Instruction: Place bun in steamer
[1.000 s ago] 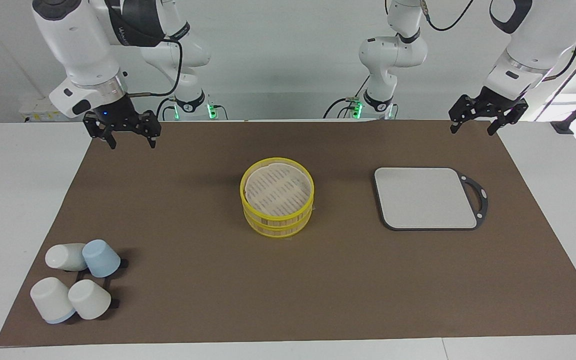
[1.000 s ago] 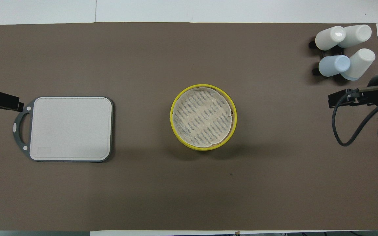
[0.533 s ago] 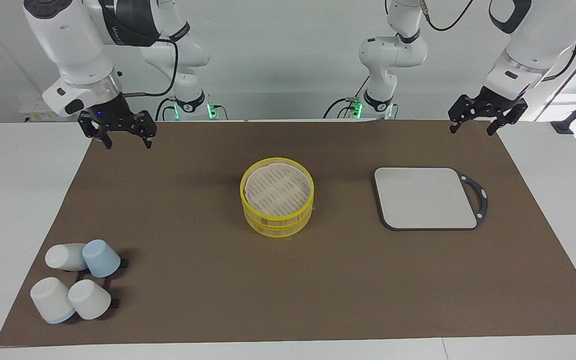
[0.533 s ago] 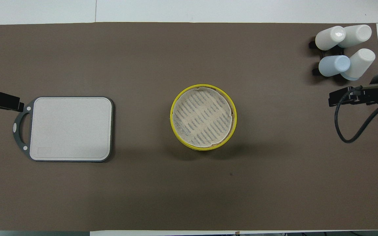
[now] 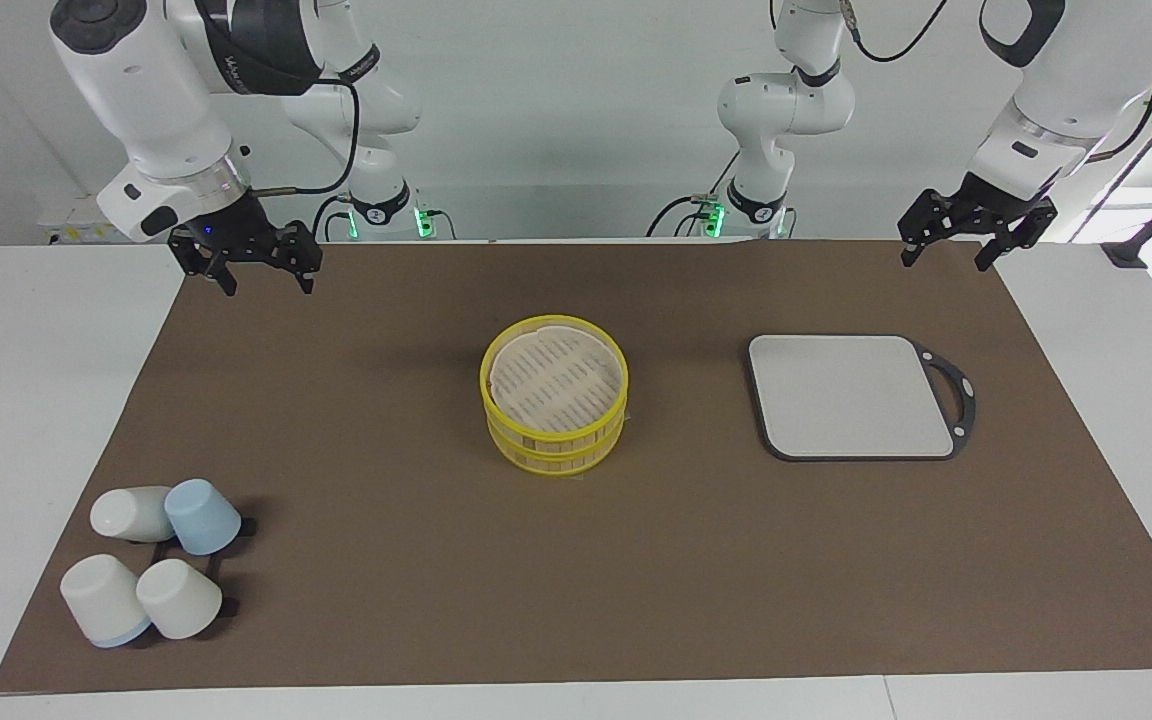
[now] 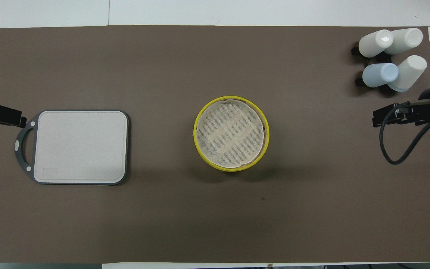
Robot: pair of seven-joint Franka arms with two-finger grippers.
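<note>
The yellow-rimmed steamer (image 5: 554, 408) (image 6: 231, 133) stands in the middle of the brown mat, its pale slatted top closed over it. The bun is out of view in both views. My right gripper (image 5: 267, 289) hangs open and empty in the air over the mat's corner at the right arm's end, by the robots' edge. Over the matching corner at the left arm's end, my left gripper (image 5: 944, 264) is also open and holds nothing. Both are well apart from the steamer.
A grey square board with a black rim and handle (image 5: 851, 395) (image 6: 80, 146) lies toward the left arm's end. Several white and blue cups (image 5: 151, 565) (image 6: 390, 59) sit tipped on a black rack toward the right arm's end, farther from the robots.
The right gripper swayed slightly outward and back and sits at the same height. The left arm, the steamer, the board and the cups have not moved.
</note>
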